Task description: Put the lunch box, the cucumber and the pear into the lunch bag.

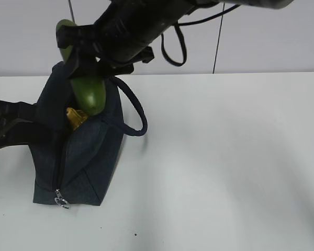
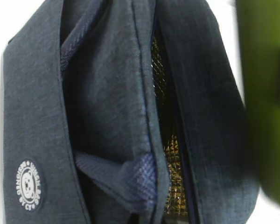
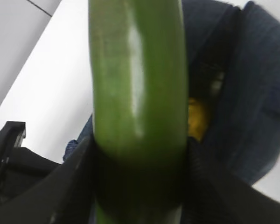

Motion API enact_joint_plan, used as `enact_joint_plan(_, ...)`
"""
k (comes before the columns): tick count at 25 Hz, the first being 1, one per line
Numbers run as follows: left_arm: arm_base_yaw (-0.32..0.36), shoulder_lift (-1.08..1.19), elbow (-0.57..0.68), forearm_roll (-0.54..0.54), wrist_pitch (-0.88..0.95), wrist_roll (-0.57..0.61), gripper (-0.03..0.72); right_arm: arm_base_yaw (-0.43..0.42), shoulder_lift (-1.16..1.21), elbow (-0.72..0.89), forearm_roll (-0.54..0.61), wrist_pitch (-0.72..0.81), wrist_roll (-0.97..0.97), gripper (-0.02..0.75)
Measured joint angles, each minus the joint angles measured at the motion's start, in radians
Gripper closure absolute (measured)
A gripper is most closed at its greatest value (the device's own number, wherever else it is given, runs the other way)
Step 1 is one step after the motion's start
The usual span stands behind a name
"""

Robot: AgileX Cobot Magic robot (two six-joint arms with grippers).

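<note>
The navy lunch bag (image 1: 89,157) stands open at the left of the table. My right gripper (image 1: 81,63) reaches across and is shut on the dark green cucumber (image 1: 89,91), held steeply tilted with its lower end at the bag's mouth. In the right wrist view the cucumber (image 3: 137,93) fills the space between my fingers (image 3: 74,177). The yellow pear (image 1: 76,117) lies inside the bag and also shows in the right wrist view (image 3: 197,119). My left gripper (image 1: 29,123) is at the bag's left side, pinching a fold of its rim (image 2: 135,179). The lunch box is hidden.
The bag's padded loop handle (image 1: 136,112) hangs off its right side. The metal ring pull (image 1: 61,200) lies at the bag's front bottom corner. A black cable (image 1: 172,49) hangs from the right arm. White table (image 1: 230,157) stretches to the right.
</note>
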Motion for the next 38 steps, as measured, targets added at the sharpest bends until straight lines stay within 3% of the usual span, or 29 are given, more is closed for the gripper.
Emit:
enact_joint_plan(6, 0.000, 0.000, 0.000, 0.000, 0.000, 0.000, 0.706, 0.006, 0.116, 0.000, 0.259, -0.029, -0.147, 0.349)
enact_joint_plan(11, 0.000, 0.000, 0.000, 0.000, -0.011, 0.000, 0.706, 0.006, 0.161, 0.000, 0.294, -0.066, -0.177, 0.349)
enact_joint_plan(24, 0.000, 0.000, 0.000, -0.005, -0.004, 0.000, 0.706, 0.006, 0.156, -0.007, 0.112, -0.036, -0.196, 0.234)
enact_joint_plan(38, 0.000, 0.000, 0.000, -0.005, -0.004, 0.001, 0.706, 0.006, 0.004, -0.008, -0.172, 0.002, -0.131, 0.227)
